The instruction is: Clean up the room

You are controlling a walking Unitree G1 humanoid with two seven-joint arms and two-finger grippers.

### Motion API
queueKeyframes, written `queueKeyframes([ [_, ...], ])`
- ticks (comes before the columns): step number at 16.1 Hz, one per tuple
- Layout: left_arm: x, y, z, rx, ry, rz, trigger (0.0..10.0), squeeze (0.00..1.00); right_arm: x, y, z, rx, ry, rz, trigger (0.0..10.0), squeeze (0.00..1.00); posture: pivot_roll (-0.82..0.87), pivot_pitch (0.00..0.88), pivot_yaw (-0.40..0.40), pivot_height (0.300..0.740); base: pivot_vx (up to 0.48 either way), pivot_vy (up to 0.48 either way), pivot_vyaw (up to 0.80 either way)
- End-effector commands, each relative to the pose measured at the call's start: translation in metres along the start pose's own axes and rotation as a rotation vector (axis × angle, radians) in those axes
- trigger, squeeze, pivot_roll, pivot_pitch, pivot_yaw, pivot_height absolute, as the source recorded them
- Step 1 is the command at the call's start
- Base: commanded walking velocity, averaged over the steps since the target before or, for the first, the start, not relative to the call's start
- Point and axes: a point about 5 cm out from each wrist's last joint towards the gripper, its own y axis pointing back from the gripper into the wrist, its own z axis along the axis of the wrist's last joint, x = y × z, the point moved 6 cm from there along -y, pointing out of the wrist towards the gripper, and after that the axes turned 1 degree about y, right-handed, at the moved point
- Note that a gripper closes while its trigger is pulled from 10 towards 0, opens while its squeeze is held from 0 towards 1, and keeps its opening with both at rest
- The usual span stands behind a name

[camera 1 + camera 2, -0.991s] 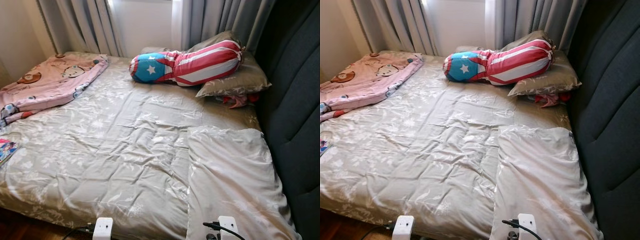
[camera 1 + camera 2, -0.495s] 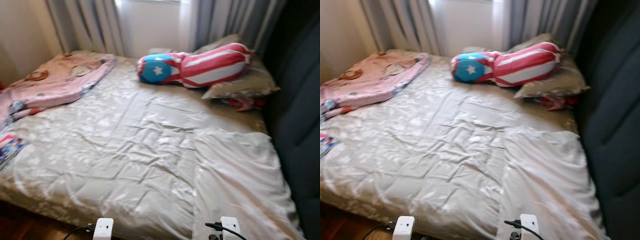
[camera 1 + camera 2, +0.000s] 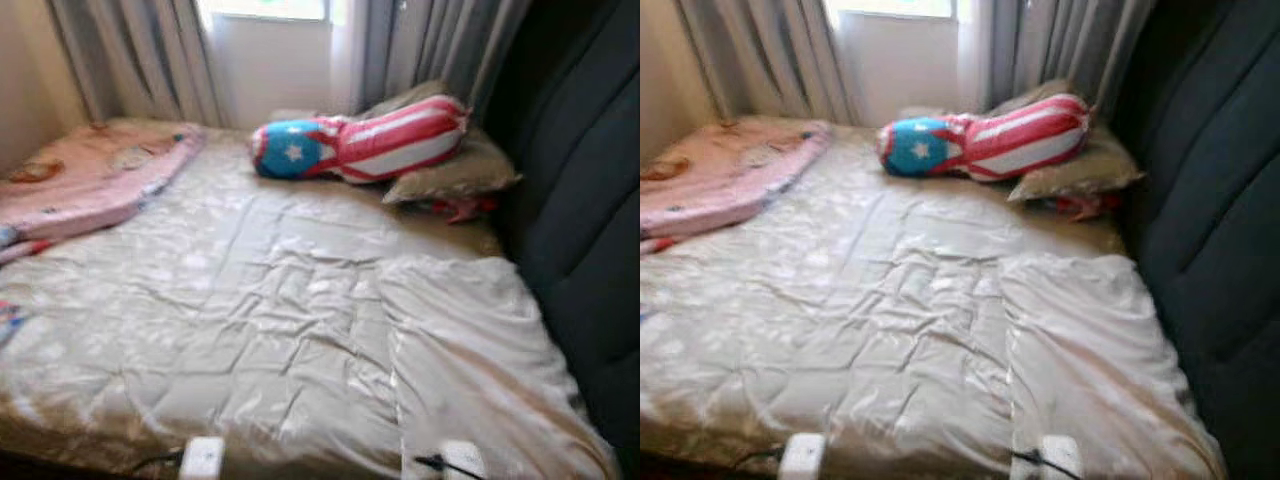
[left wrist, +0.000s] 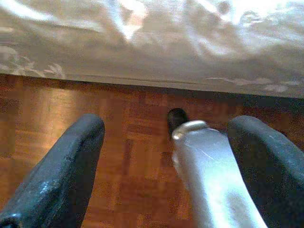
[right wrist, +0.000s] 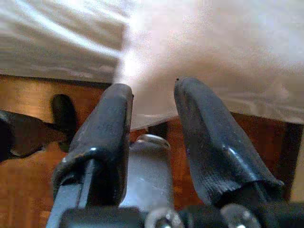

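Beige floral quilt [image 3: 270,320] covers bed; left gripper [image 4: 166,161] spread wide, right gripper [image 5: 152,123] parted, both empty above wooden parquet floor [image 4: 133,142].

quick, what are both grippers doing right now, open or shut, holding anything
Left gripper: open, holding nothing, hanging over the wooden floor by the bed edge.
Right gripper: open with a narrower gap, holding nothing, pointed at the bedcover.
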Motion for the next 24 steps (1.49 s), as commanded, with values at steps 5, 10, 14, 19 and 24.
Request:
queueKeyframes([
  [5, -0.007, -0.001, 0.0, 0.009, -0.009, -0.011, 10.0, 0.0, -0.004, 0.0, 0.0, 0.006, 0.011, -0.009, 10.0, 0.0, -0.05, 0.0, -0.036, 0.74, 0.0, 0.349, 0.0],
  [10, -0.007, -0.001, 0.0, 0.01, -0.008, -0.011, 10.0, 0.0, -0.002, 0.0, -0.001, 0.006, 0.014, -0.006, 10.0, 0.0, -0.05, 0.0, -0.036, 0.74, 0.0, 0.349, 0.0],
  [14, -0.007, -0.001, 0.0, 0.009, -0.006, -0.01, 10.0, 0.0, -0.006, 0.001, -0.005, 0.011, 0.011, -0.015, 10.0, 0.0, -0.05, 0.0, -0.036, 0.74, 0.0, 0.348, 0.0],
  [19, -0.007, -0.001, 0.0, 0.008, -0.004, -0.009, 10.0, 0.0, -0.012, 0.003, -0.007, 0.01, 0.032, -0.028, 10.0, 0.0, -0.04, 0.0, -0.038, 0.74, 0.0, 0.346, 0.0],
  [24, -0.007, -0.001, 0.0, 0.009, -0.003, -0.008, 10.0, 0.0, -0.008, 0.002, -0.007, 0.008, 0.004, -0.021, 10.0, 0.0, -0.04, 0.0, -0.037, 0.74, 0.0, 0.349, 0.0],
])
